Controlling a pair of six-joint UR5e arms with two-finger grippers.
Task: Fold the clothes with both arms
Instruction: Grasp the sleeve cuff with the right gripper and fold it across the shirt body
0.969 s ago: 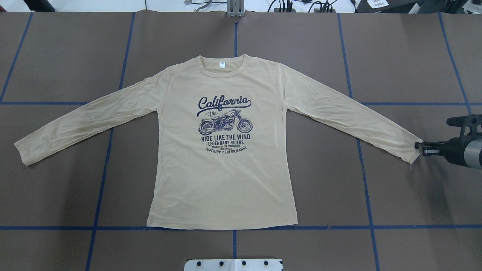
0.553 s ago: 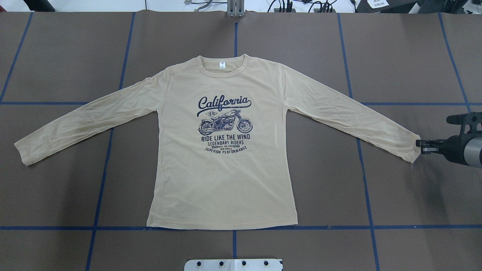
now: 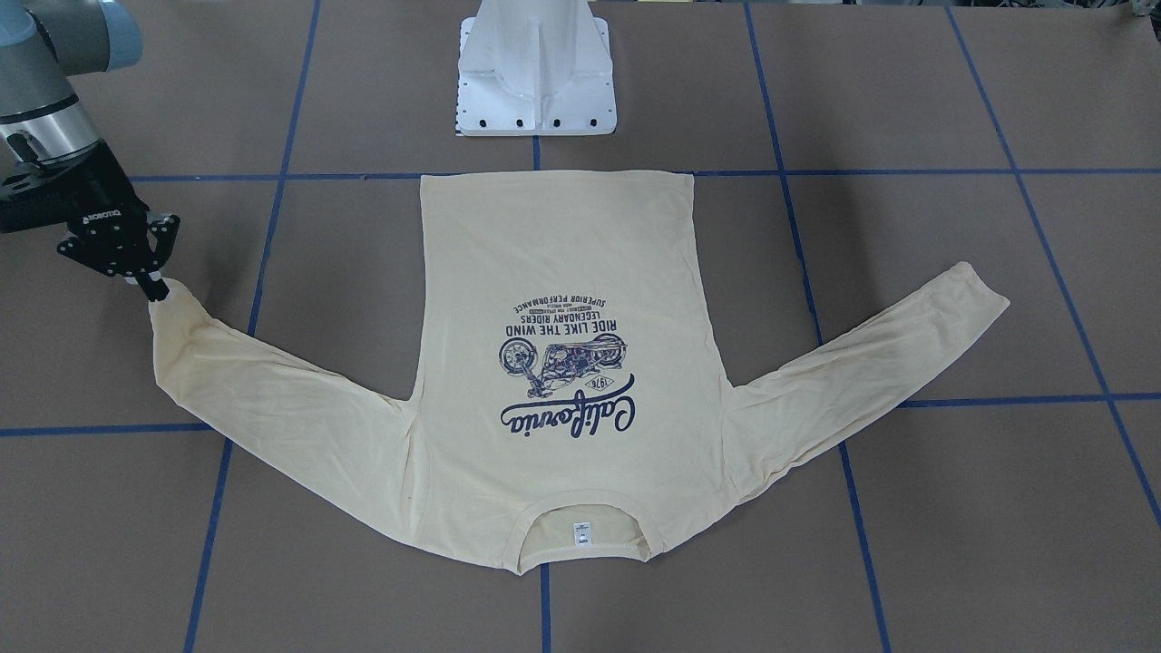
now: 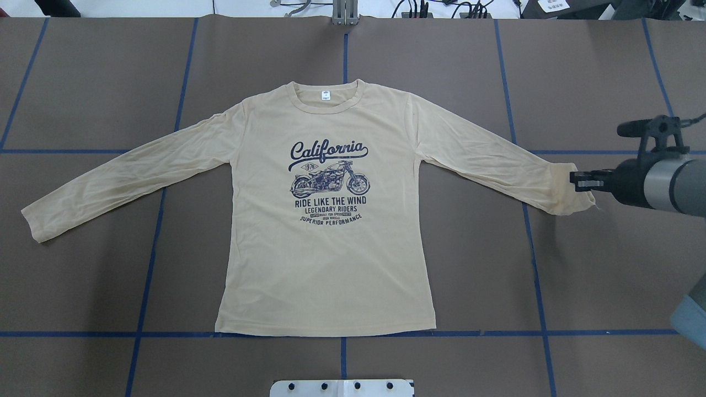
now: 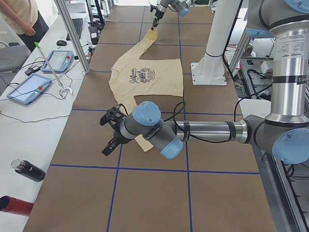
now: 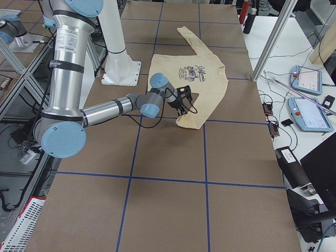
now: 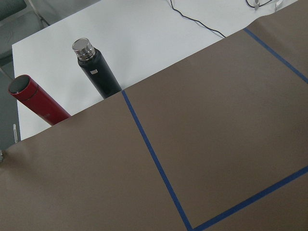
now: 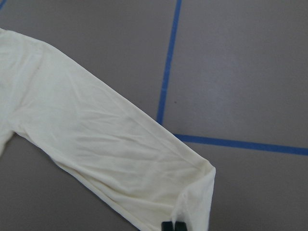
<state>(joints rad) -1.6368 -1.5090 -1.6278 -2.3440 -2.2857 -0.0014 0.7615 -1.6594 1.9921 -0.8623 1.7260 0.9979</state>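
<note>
The cream-yellow long-sleeved T-shirt (image 4: 325,259) lies flat, print side up, neck away from the robot; it also shows in the front view (image 3: 562,245). My right gripper (image 4: 576,180) is shut on the cuff of the sleeve (image 4: 496,165) on the robot's right and holds that cuff lifted off the table (image 3: 156,292). The right wrist view shows the sleeve (image 8: 96,139) hanging from the fingertips (image 8: 167,226). My left gripper (image 5: 109,146) shows only in the exterior left view, beside the other sleeve's cuff (image 5: 143,144); I cannot tell whether it is open or shut.
Brown table cover with a blue tape grid (image 4: 529,248). The white pedestal base (image 3: 535,73) stands behind the shirt's hem. A red bottle (image 7: 36,103) and a black bottle (image 7: 96,70) stand on the white side table beyond the left end. Tablets (image 5: 26,89) lie there too.
My right gripper has moved up and inward toward the shirt's body, carrying the cuff with it. The sleeve end now bends and hangs lifted. The rest of the shirt has not moved.
</note>
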